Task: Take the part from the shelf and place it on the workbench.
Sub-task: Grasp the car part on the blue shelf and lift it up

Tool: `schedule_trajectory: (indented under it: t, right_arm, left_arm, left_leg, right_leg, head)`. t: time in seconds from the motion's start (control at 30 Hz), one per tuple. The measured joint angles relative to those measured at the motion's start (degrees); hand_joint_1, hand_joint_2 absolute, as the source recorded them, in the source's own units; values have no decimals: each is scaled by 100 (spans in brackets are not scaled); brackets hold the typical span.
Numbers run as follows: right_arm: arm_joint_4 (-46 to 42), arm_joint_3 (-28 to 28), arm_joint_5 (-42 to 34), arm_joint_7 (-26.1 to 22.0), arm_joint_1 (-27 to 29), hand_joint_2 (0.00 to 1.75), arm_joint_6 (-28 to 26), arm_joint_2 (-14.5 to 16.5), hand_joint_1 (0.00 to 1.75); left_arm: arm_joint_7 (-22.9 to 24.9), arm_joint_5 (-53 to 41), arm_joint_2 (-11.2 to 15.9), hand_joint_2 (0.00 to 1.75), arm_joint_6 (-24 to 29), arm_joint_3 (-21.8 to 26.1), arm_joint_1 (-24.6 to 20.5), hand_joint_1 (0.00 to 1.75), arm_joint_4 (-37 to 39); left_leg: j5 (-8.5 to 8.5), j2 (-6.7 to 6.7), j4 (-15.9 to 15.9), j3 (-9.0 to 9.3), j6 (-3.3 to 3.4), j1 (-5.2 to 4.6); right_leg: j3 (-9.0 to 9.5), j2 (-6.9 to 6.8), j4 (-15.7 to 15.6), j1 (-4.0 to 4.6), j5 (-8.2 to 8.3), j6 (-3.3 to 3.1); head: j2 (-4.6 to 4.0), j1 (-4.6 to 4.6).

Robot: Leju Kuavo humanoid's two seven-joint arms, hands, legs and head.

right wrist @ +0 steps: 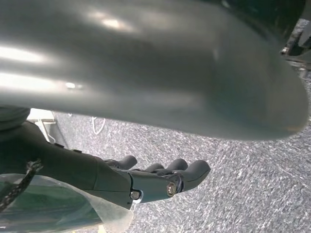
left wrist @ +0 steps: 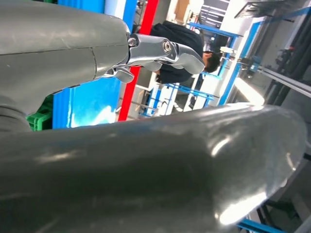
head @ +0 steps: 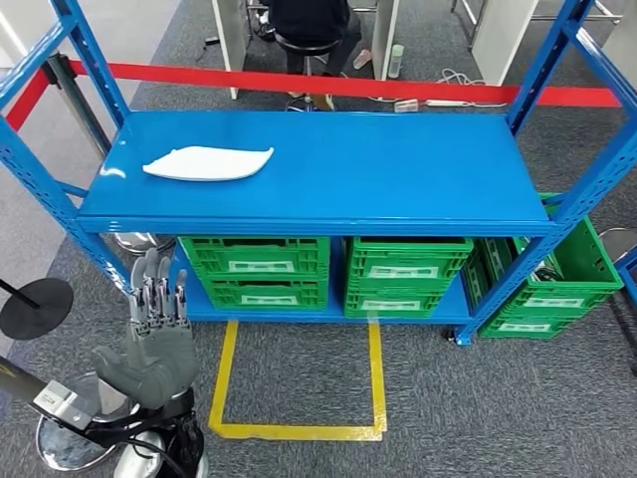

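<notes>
Nearest, left hand [head: 156, 334] raised at the lower left, fingers upright and close together, holding nothing. Right hand [right wrist: 154, 179] over grey carpet in the right wrist view, fingers [right wrist: 194, 170] stretched out side by side, nothing gripped. On the floor ahead, a yellow tape square [head: 301, 383]. Beyond it, blue shelf [head: 421, 169] with green crates [head: 259, 269] on the lower level. On the top level, near the left end, white part [head: 206, 162] lying flat. Farthest, red barrier tape [head: 225, 76] and a seated person [head: 308, 25].
</notes>
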Motion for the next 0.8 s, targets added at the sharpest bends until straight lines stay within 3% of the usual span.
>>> schedule_trajectory:
  t: [0.07,0.1,0.13,0.2,0.27,0.4,0.47,0.53,0.57,0.6,0.63,0.7,0.73,0.8]
  right_arm:
    - [0,0,1,0,9,0,6,-1,0]
    - [0,0,1,0,13,0,9,-1,0]
    - [0,0,2,-1,14,0,13,-2,0]
    - [0,0,2,-2,3,0,20,-2,0]
    - [0,0,2,-1,-12,0,23,-2,0]
    - [0,-3,1,5,-4,0,26,-2,0]
    - [0,-4,4,3,-7,0,27,-2,0]
    - [0,-6,9,-2,-6,0,28,-3,0]
    - [0,-8,12,-3,-1,0,29,-4,0]
    - [0,-10,14,-4,3,0,29,-5,0]
    - [0,-13,16,-7,7,0,30,-6,0]
    - [1,-15,19,-16,9,0,37,-5,0]
    - [1,-16,20,-22,9,0,43,-3,0]
    - [1,-19,20,-30,5,0,51,0,0]
  left_arm:
    - [1,0,1,0,0,1,4,0,0]
    - [2,-1,1,0,0,1,4,0,0]
    - [2,-1,1,0,0,1,4,0,0]
    - [2,-1,1,0,0,-1,3,0,0]
    - [5,2,3,0,-1,-2,2,0,0]
    - [3,23,8,0,6,-1,1,0,-1]
    - [-16,50,13,0,7,0,2,0,-4]
    - [-43,92,19,0,-16,1,8,0,-7]
    - [-53,117,22,0,-41,1,14,0,-7]
    - [-64,139,24,0,-68,0,21,0,-8]
    - [-72,154,25,0,-90,0,27,0,-10]
    - [-80,168,25,0,-111,-1,33,0,-15]
    - [-81,169,24,0,-114,-2,33,0,-20]
    - [-85,174,23,0,-113,-2,33,0,-27]
  left_leg:
    - [0,3,3,-8,1,-3]
    - [-1,2,4,-7,-1,-2]
    - [-5,-2,5,-1,-6,0]
    - [-25,-9,19,10,-39,-9]
    - [-39,-15,48,-1,-88,-34]
    - [-103,-16,126,-27,-172,-27]
    - [-395,-11,570,-213,-235,-11]
    - [-739,-9,1354,-576,-275,3]
    - [-785,-9,1625,-708,-278,6]
    - [-723,-9,1710,-758,-271,7]
    - [-554,-9,1555,-693,-249,7]
    - [-147,-4,836,-348,-167,-9]
    - [-34,0,495,-178,-123,-24]
    - [-32,3,178,-15,-70,-52]
  right_leg:
    - [-254,-1,554,-4,-175,32]
    - [-248,-2,552,-4,-109,40]
    - [-137,-3,335,-6,48,41]
    - [273,-5,-447,-8,392,31]
    - [547,7,-941,-5,507,-20]
    - [591,16,-1010,-8,506,-151]
    - [600,0,-1024,-22,514,-207]
    - [604,-6,-1027,-19,468,-252]
    - [617,-7,-1029,-16,435,-262]
    - [642,-6,-1030,-13,398,-269]
    - [683,-6,-1030,-9,371,-265]
    - [778,-11,-1034,-4,321,-245]
    - [818,-11,-1033,6,298,-224]
    - [849,-19,-1040,12,292,-162]
  head:
    - [0,3]
    - [0,5]
    - [0,8]
    - [0,12]
    - [0,8]
    - [0,6]
    - [0,-18]
    - [0,-39]
    - [0,-39]
    - [0,-39]
    - [0,-40]
    - [0,-37]
    - [0,-37]
    - [-1,-39]
